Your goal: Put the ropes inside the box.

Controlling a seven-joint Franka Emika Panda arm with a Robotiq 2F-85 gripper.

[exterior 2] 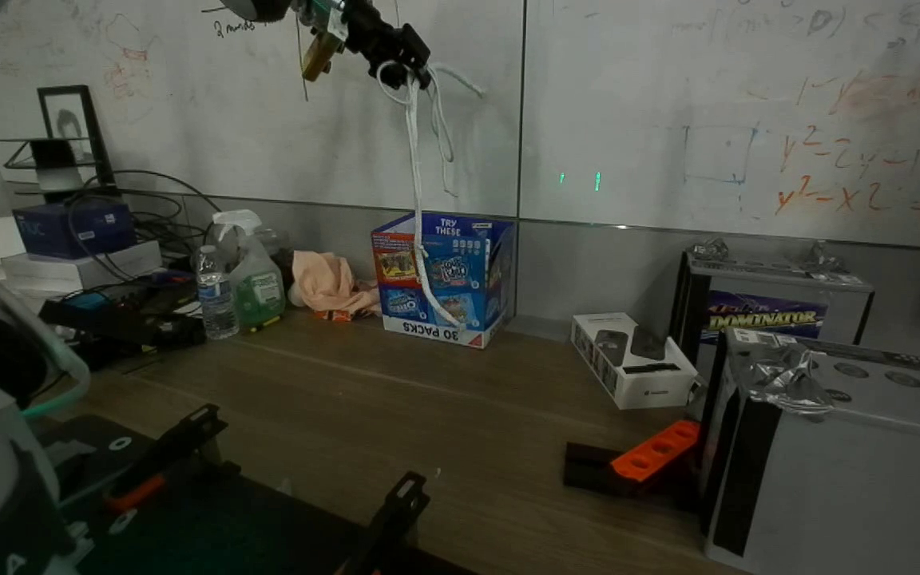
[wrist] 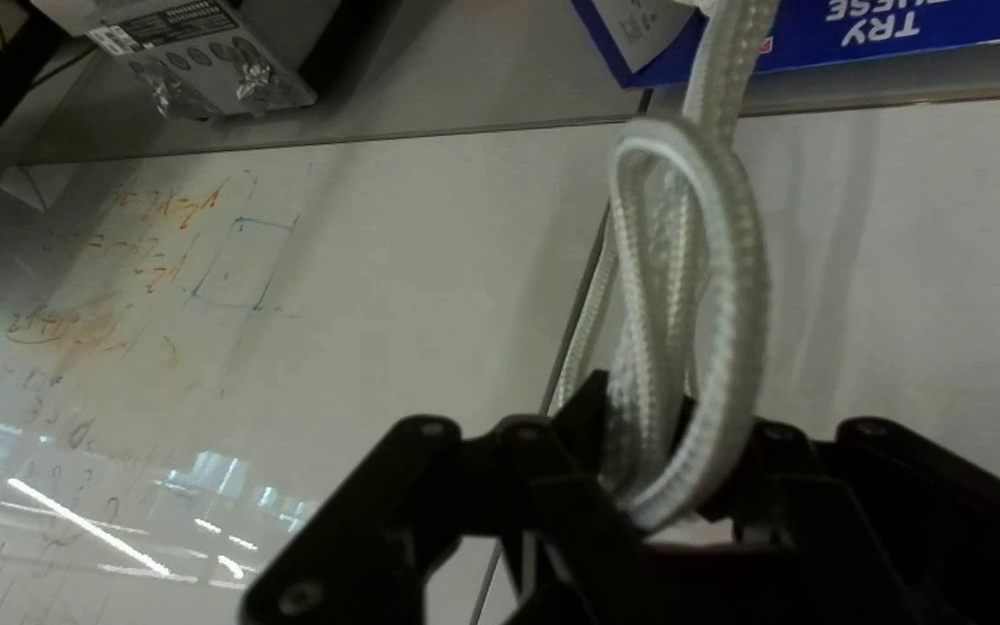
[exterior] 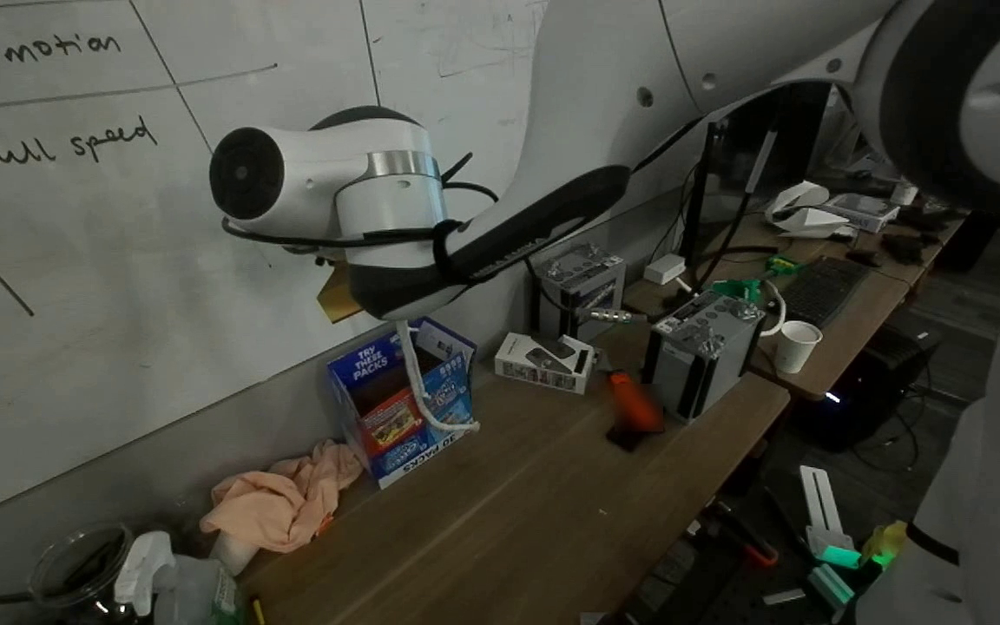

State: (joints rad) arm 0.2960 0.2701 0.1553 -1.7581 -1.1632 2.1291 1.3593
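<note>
My gripper point(exterior 2: 408, 73) is high above the table, in front of the whiteboard, shut on the white ropes point(exterior 2: 418, 184). In the wrist view a loop of the ropes point(wrist: 747, 278) is pinched between the black fingers of the gripper point(wrist: 639, 434). A long strand hangs down, and shorter loops dangle beside it. The blue box point(exterior 2: 448, 275) stands on the table against the wall, open at the top. In both exterior views the strand's lower end overlaps the box's front face; whether it touches cannot be told. The arm hides the gripper in an exterior view, where ropes point(exterior: 414, 373) and box point(exterior: 391, 425) show.
A peach cloth point(exterior: 270, 503) lies beside the box, with a spray bottle point(exterior 2: 256, 275) and a water bottle point(exterior 2: 215, 295) farther along. On the box's opposite side are a white carton point(exterior 2: 640, 363), an orange item point(exterior 2: 656, 451) and grey cases point(exterior 2: 835, 455). The whiteboard point(exterior 2: 628, 104) rises behind.
</note>
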